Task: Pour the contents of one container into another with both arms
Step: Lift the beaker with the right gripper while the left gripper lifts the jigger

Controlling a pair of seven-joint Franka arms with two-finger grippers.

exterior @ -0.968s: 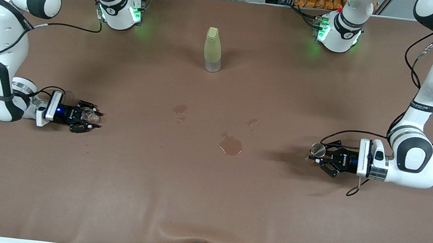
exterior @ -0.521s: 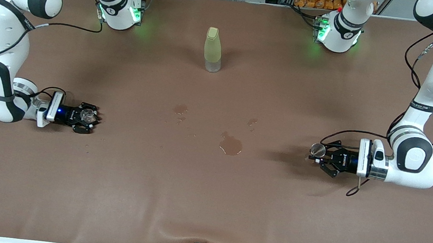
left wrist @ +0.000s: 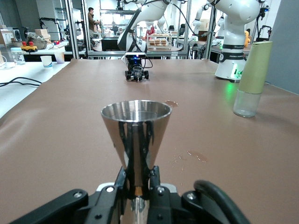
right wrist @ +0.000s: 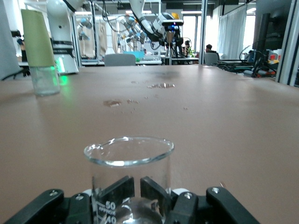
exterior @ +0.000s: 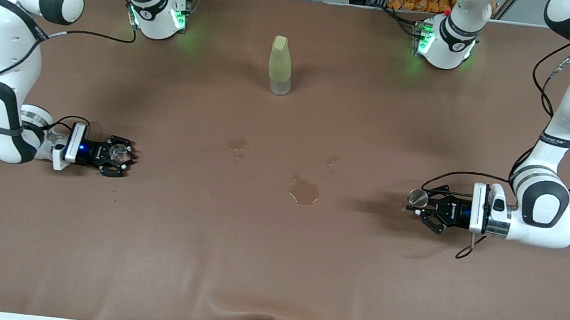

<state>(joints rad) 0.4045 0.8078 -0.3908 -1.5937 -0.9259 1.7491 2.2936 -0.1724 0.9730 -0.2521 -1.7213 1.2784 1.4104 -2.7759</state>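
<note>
The right gripper (exterior: 123, 154) had its jaws closed on the clear cup (exterior: 117, 151), low on the table at the right arm's end. In the right wrist view the fingers (right wrist: 122, 188) pinched the cup (right wrist: 128, 175) low on its wall, near the base, leaving the rim free. It looked light, hard and slippery, probably brittle, so a low, gentle pinch seemed right for tipping it.

The left gripper (exterior: 416, 208) was clamped on the metal jigger (exterior: 418, 198) at the left arm's end of the table. Its fingers (left wrist: 152, 179) held the narrow waist of the jigger (left wrist: 136, 140), which stood upright with its mouth open upward. Being stiff and sturdy, it could take a firm squeeze, though its polished sides might slide.

A second earlier the right jaws stood open around the cup; now they had closed on it, and that hand had shifted slightly. The left hand and jigger were unchanged. The bottle (exterior: 280, 65) and the spilled puddle (exterior: 304, 191) lay between the arms, untouched.
</note>
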